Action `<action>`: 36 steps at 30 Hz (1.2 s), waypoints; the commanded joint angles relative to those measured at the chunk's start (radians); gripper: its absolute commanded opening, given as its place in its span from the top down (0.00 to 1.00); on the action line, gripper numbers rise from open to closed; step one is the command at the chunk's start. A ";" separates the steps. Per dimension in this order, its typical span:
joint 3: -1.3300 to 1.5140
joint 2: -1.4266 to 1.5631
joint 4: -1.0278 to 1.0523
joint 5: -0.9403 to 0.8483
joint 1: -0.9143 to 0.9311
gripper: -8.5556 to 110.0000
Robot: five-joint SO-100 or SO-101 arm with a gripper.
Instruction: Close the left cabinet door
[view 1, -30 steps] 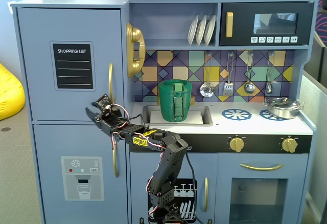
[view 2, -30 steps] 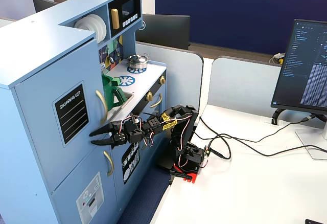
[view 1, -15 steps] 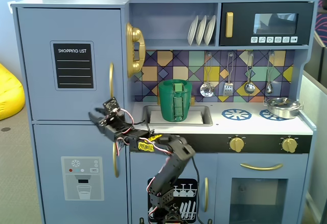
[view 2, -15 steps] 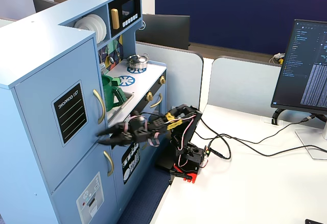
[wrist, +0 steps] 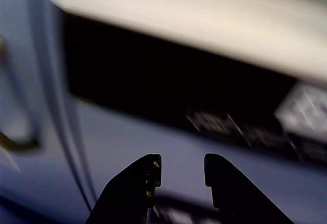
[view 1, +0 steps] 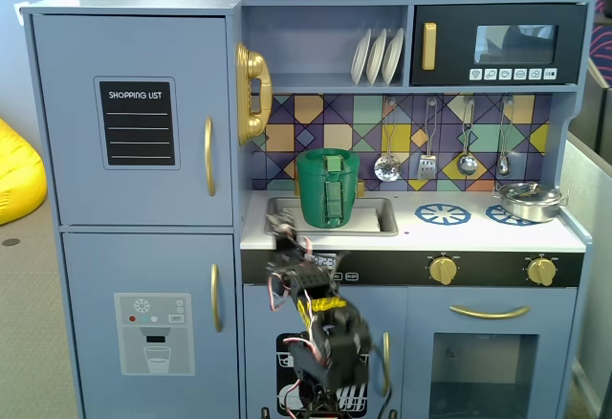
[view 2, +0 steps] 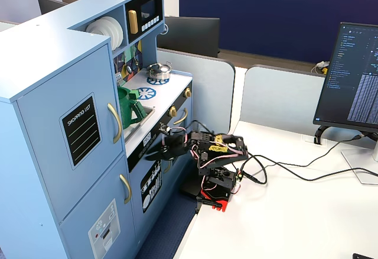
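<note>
The gripper (wrist: 180, 166) holds nothing, its jaws a narrow gap apart, facing the black panel (wrist: 168, 88) under the counter. The left cabinet door (view 1: 134, 118) sits flush shut, up and left of the jaws.

White rectangular tabletop (view 2: 283, 211) at 5 o'clock; dark computer monitor (view 2: 354, 81) at 3 o'clock; grey partition panels (view 2: 277, 99) centre; navy wall (view 2: 266, 16) at 12 o'clock.
</note>
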 commanded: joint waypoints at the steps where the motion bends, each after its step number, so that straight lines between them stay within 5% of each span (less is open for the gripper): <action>1: 0.055 0.160 0.344 0.051 0.199 0.93; 21: 0.236 0.278 0.979 0.253 0.267 0.93; 36: 0.236 0.278 0.980 0.262 0.287 0.91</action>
